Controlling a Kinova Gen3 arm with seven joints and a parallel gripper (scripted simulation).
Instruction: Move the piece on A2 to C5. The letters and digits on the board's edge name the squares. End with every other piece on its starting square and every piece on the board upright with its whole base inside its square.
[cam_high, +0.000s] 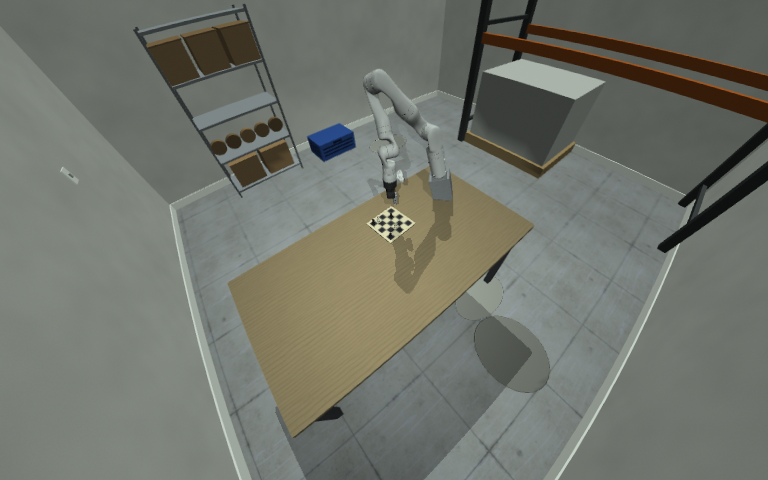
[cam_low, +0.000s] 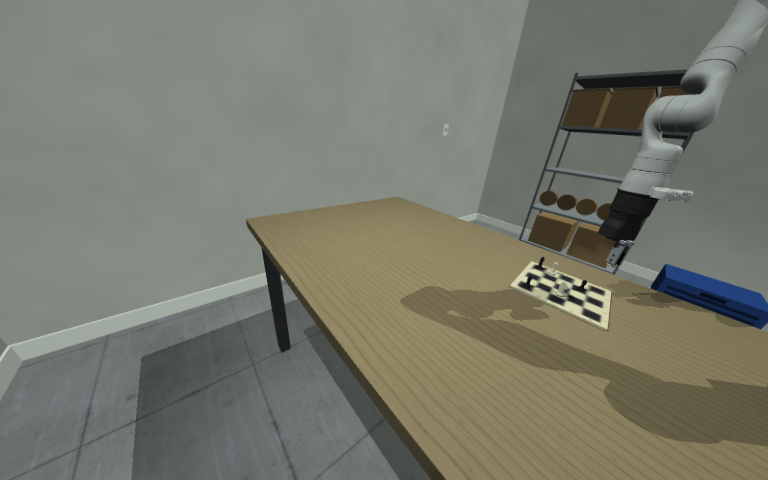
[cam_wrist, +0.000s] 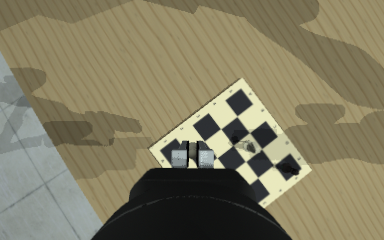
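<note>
The small chessboard (cam_high: 390, 223) lies on the wooden table near the arm's base; it also shows in the exterior view (cam_low: 561, 292) and in the wrist view (cam_wrist: 232, 142). My gripper (cam_wrist: 192, 149) hangs above the board's edge, well clear of the surface, and is shut on a small pale chess piece (cam_wrist: 192, 151), mostly hidden by the fingers. In the exterior view the gripper (cam_low: 618, 253) is raised over the board's far side. On the board stand a pale piece (cam_low: 561, 289), a black piece (cam_low: 583, 284) and several more at the far left end (cam_low: 542, 262).
A blue crate (cam_low: 707, 294) lies on the floor beyond the table. A metal shelf with boxes (cam_high: 220, 96) stands by the wall. The arm's base (cam_high: 440, 186) sits on the table behind the board.
</note>
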